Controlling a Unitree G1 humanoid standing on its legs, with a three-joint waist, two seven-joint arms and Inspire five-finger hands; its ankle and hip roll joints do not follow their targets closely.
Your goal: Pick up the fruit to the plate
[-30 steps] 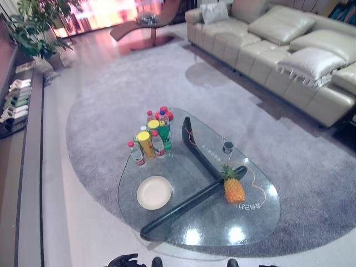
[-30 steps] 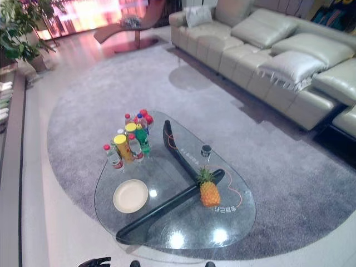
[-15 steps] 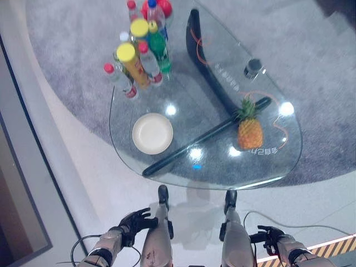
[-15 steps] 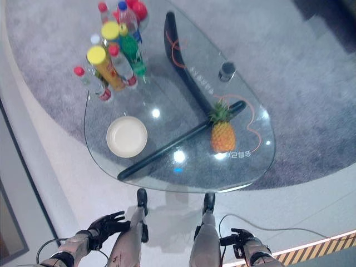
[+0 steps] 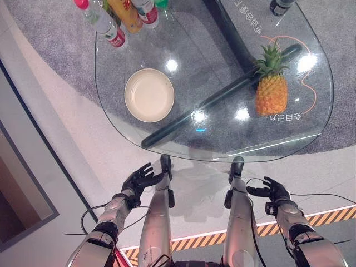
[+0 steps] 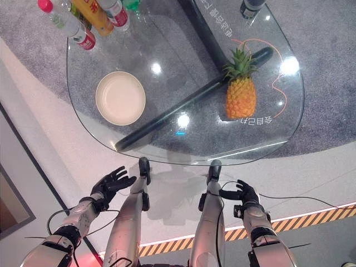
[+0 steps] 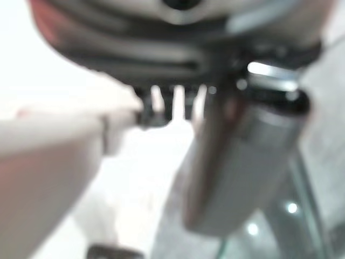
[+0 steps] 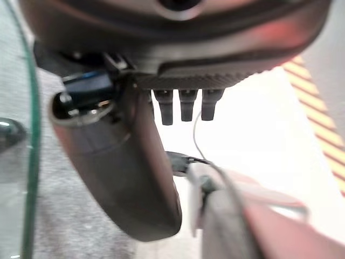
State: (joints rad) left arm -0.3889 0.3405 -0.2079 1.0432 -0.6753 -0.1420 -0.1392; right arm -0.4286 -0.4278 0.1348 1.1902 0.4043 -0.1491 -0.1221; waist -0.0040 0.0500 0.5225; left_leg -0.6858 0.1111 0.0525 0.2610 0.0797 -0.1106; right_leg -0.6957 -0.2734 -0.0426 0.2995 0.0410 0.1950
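A pineapple [image 5: 271, 92] with a green crown lies on its side on the right part of the glass table [image 5: 133, 136]. A round cream plate [image 5: 149, 94] lies empty on the table's left part. My left hand [image 5: 138, 179] hangs low, below the table's near edge at the left, open with fingers spread. My right hand [image 5: 273, 191] hangs low at the right, open too, holding nothing. Both hands are well short of the table. In the wrist views the fingers [image 8: 186, 105] show as short straight tips.
Several bottles [image 5: 115, 19] and a yellow can cluster at the table's far left. A small dark cup [image 5: 280, 5] stands at the far right edge. Dark table legs [image 5: 214, 100] show under the glass. A striped floor line [image 5: 214, 238] runs behind my hands; grey carpet lies beyond.
The camera has tilted down and closer: the table now sits higher in view. Both arms have come further into view, hands lowered a little and spread.
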